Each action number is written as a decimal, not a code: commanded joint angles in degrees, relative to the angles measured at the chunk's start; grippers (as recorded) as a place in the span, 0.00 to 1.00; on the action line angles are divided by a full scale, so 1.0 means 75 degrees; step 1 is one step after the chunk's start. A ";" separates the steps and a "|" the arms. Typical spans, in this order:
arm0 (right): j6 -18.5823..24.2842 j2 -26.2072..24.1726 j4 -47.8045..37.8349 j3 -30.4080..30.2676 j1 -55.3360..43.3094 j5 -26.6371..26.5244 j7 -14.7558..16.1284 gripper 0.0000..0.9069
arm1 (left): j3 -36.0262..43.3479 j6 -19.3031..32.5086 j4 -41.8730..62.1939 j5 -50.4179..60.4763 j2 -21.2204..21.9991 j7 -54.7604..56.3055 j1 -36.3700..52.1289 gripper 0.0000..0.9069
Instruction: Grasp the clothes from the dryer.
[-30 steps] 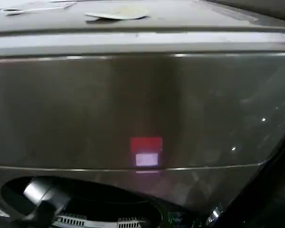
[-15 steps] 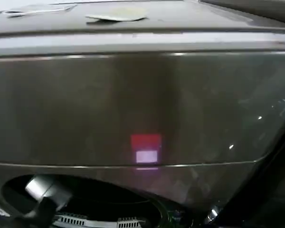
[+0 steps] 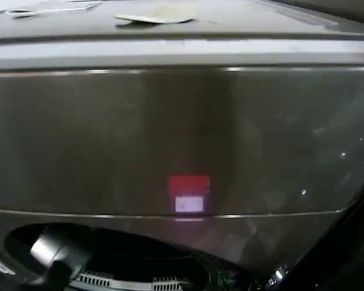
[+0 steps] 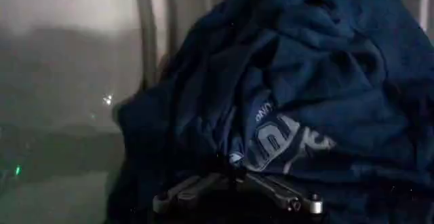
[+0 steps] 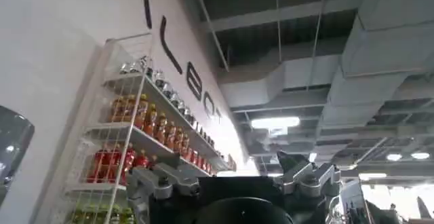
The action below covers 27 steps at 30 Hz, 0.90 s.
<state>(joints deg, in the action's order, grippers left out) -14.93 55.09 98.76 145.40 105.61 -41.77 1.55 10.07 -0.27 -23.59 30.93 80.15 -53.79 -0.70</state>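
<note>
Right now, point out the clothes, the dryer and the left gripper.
clothes (image 4: 319, 76): left wrist view, on the bunched navy fabric.
dryer (image 3: 109, 139): head view, on its bronze-grey front panel.
left gripper (image 4: 237, 193): left wrist view, midway between its fingertips, against the fabric.

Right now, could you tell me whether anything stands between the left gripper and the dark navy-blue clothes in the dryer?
Nothing visible does. In the left wrist view, the left gripper sits directly against the crumpled dark navy-blue clothes, with no other item between them.
</note>
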 commanded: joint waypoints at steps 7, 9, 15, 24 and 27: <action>-0.0076 -0.0067 0.0072 -0.0261 -0.0186 0.0056 -0.0046 1.00 | -0.3177 -0.1337 -0.3845 -0.3121 0.0025 0.3317 -0.2288 0.00; -0.0079 -0.0081 0.0067 -0.0309 -0.0225 0.0108 -0.0059 1.00 | -0.3469 -0.1454 -0.4283 -0.3333 0.0140 0.3859 -0.2579 0.00; -0.0229 -0.0100 0.0050 -0.0304 -0.0261 0.0180 -0.0119 1.00 | -0.4239 -0.1249 -0.6045 -0.3968 0.0355 0.5318 -0.3788 0.00; -0.0068 -0.0178 0.0104 -0.0234 -0.0259 0.0604 -0.0101 1.00 | -0.5056 0.0413 -0.7263 -0.4250 0.0900 0.7429 -0.4904 0.00; 0.0054 -0.0192 0.0078 -0.0182 -0.0288 0.0589 0.0037 1.00 | -0.5281 0.0531 -0.7442 -0.4038 0.1103 0.7984 -0.5123 0.00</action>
<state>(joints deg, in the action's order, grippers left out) -15.52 53.79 99.30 143.62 103.71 -38.41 0.97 -22.90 -2.95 -68.92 2.10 84.94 -10.04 -30.98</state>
